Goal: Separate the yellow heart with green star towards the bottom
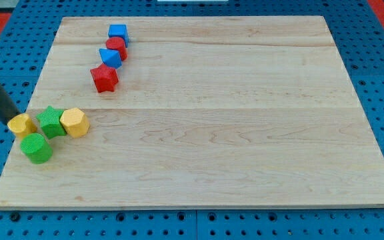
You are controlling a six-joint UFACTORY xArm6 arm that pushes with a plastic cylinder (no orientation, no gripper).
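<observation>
The yellow heart (23, 125) lies at the view's left edge of the wooden board (219, 133), touching the left side of the green star (51, 122). A yellow hexagon (75, 123) touches the star's right side, so the three form a row. A green cylinder (37, 148) sits just below the heart and star. My dark rod comes in from the view's top left, and my tip (13, 121) rests against the heart's upper left side.
A slanted line of blocks stands at the view's top left: a blue cube (118, 32), a red cylinder (117, 47), a blue block (111, 57) and a red star (104, 78). The board's left edge runs right beside the heart.
</observation>
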